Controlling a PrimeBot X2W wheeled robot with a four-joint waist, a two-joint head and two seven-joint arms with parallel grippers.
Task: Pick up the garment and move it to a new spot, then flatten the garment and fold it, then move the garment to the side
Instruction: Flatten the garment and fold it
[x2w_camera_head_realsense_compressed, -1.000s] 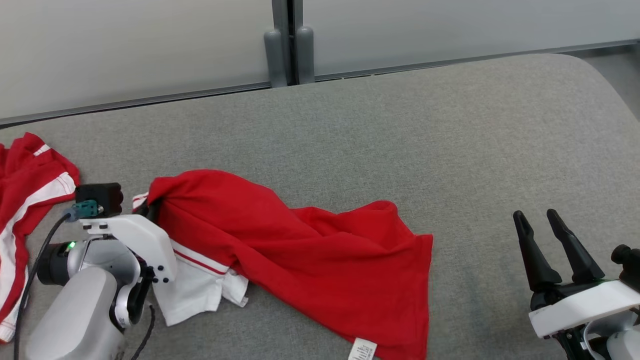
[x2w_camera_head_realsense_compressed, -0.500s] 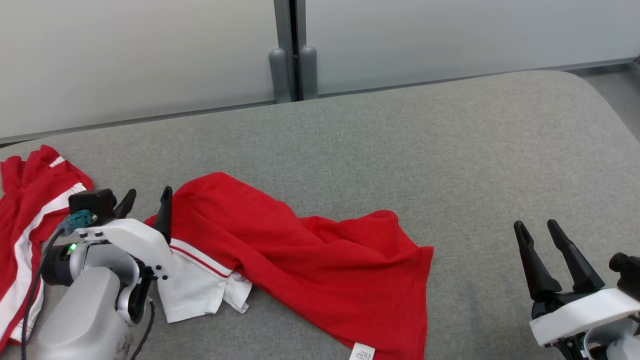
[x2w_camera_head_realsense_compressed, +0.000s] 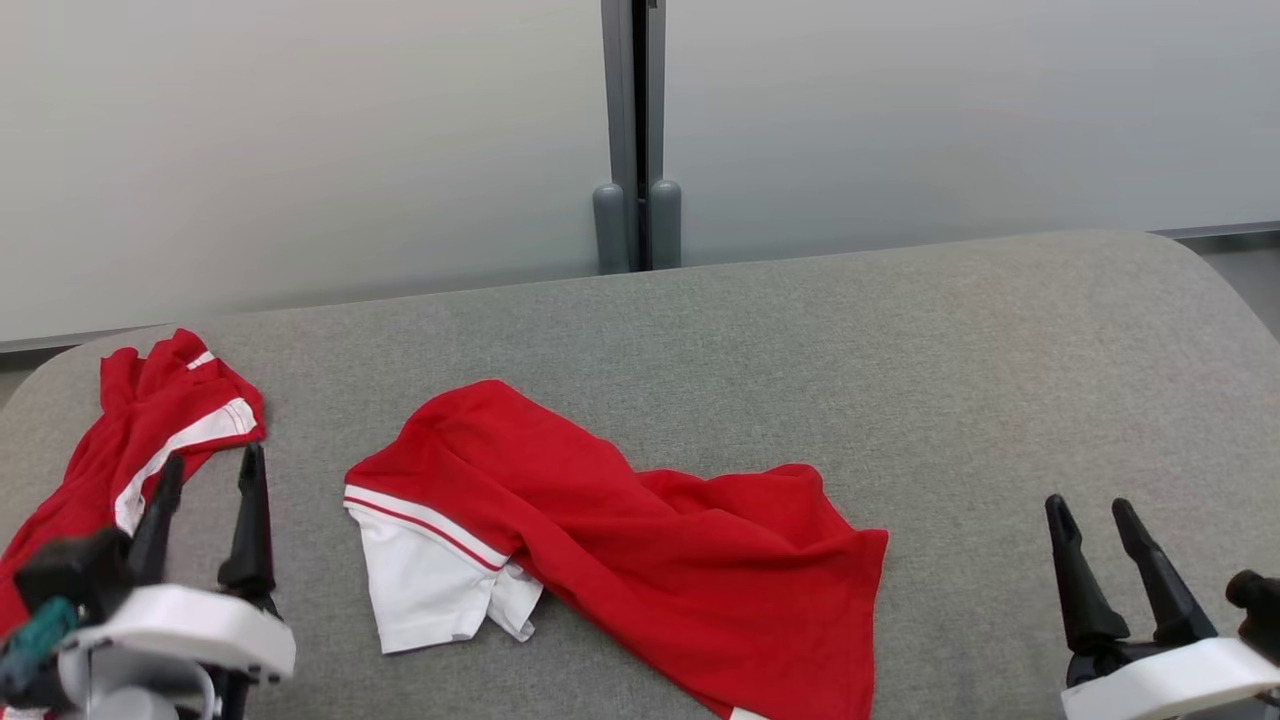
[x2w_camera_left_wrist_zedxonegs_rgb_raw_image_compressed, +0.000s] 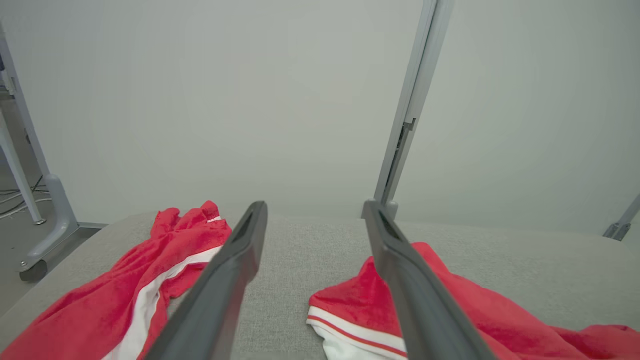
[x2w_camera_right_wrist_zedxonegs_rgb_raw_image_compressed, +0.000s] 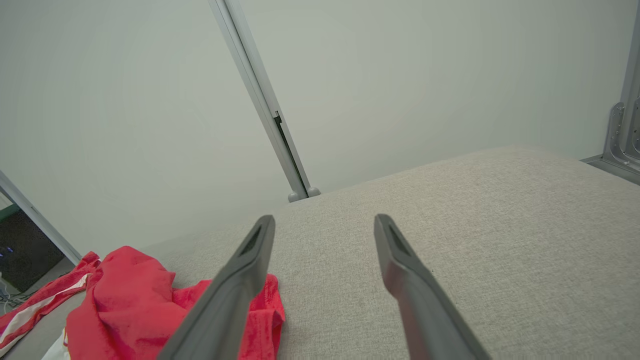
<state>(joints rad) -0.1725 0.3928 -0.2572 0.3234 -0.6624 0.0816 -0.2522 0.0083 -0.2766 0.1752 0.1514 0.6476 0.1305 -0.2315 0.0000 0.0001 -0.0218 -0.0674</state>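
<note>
Nearest me: my left gripper (x2w_camera_head_realsense_compressed: 214, 458), lower left of the head view, fingers parted with nothing between them. It hangs over the grey fabric-covered surface (x2w_camera_head_realsense_compressed: 900, 380), above the gap between two pieces of red cloth. My right gripper (x2w_camera_head_realsense_compressed: 1086, 503), lower right, is likewise parted and empty, over bare grey fabric and well apart from any cloth.

Next out: the garment (x2w_camera_head_realsense_compressed: 620, 530), a red shirt with a white sleeve edged by a red stripe. It lies crumpled on the surface, left of centre, free of both grippers. The white sleeve points toward my left side. The red body trails to my right and runs off the near edge of the head view. Ridges and folds cross it; it is not flat.

A second red cloth (x2w_camera_head_realsense_compressed: 150, 430) with a white band is bunched at the surface's left corner, apart from the garment. It is close to my left fingertips; I cannot tell if they touch.

Surface: woven grey, rounded far corners.

Beyond: pale frosted wall panels (x2w_camera_head_realsense_compressed: 300, 150), split by a grey upright post (x2w_camera_head_realsense_compressed: 630, 100) with two rounded feet. In the left wrist view, off the left end, there is floor with a grey frame leg (x2w_camera_left_wrist_zedxonegs_rgb_raw_image_compressed: 52, 220) and thin cables. In the right wrist view, a metal bracket (x2w_camera_right_wrist_zedxonegs_rgb_raw_image_compressed: 622, 140) sits far right.
</note>
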